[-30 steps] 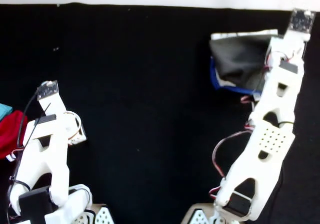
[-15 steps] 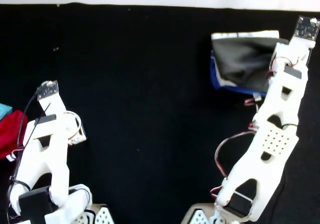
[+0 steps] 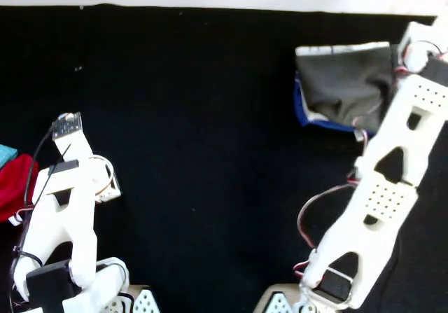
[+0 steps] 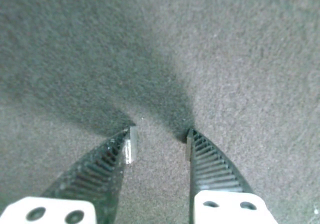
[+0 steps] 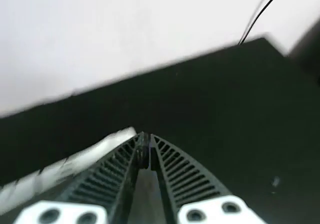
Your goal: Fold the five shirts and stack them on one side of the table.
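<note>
Right gripper is sitting pressed together, with a blurred white strip just beside it. Folded shirt stack, dark grey over blue and white edges, is lying next to it, partly hidden by the right arm. Left gripper is hanging spread, tips down at the black table. Red shirt is lying off to its side, cut off.

- Table cover: plain black.
- Stack at 2 o'clock: charcoal-grey shirt on top, blue shirt edge beneath, white shirt strip along the far side.
- At 9 o'clock: red shirt, turquoise shirt.
- Left arm: white, black cable.
- Right arm: white, dotted panel, red and white wires.
- Left gripper, right gripper: black ribbed fingers, white mounts.
</note>
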You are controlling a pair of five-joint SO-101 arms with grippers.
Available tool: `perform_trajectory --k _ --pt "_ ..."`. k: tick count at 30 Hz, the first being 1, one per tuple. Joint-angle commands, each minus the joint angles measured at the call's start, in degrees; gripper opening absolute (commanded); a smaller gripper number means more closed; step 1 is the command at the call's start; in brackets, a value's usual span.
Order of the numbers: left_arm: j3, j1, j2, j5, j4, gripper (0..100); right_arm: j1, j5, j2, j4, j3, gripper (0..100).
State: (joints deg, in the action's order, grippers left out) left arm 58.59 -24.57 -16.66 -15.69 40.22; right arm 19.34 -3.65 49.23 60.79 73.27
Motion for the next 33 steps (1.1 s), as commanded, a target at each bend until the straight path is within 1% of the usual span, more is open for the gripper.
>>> perform_trajectory --k 1,6,10,14,20,23,27,30,33 --pt "0.04 -0.92 0.48 0.53 -1.76 17 -3.65 0.44 -3.82 8.66 4.18 2.3" --pt "0.04 -0.92 0.48 0.53 -1.76 17 -10.07 -0.35 -3.82 23.60 4.44 2.3" --pt "0.04 -0.92 0.48 0.53 -1.76 17 -16.48 -6.07 -3.56 33.10 4.00 2.2" --pt "0.04 -0.92 0.48 0.53 -1.76 17 -18.77 -6.95 -0.57 34.42 4.09 1.9" --pt "0.04 -0.92 0.48 0.53 -1.76 17 -18.59 -6.95 9.01 34.95 4.53 1.9" --pt "0.04 -0.84 0.48 0.53 -1.76 17 -18.86 -6.95 10.51 36.44 4.62 1.9" --pt "0.04 -0.84 0.48 0.53 -1.76 17 -19.30 -6.95 7.34 36.88 5.67 1.9" --pt "0.04 -0.84 0.48 0.53 -1.76 17 -18.95 -6.95 2.86 37.23 10.15 1.9" --pt "0.04 -0.75 0.48 0.53 -1.76 17 -19.03 -6.95 -2.07 40.40 14.90 2.3"
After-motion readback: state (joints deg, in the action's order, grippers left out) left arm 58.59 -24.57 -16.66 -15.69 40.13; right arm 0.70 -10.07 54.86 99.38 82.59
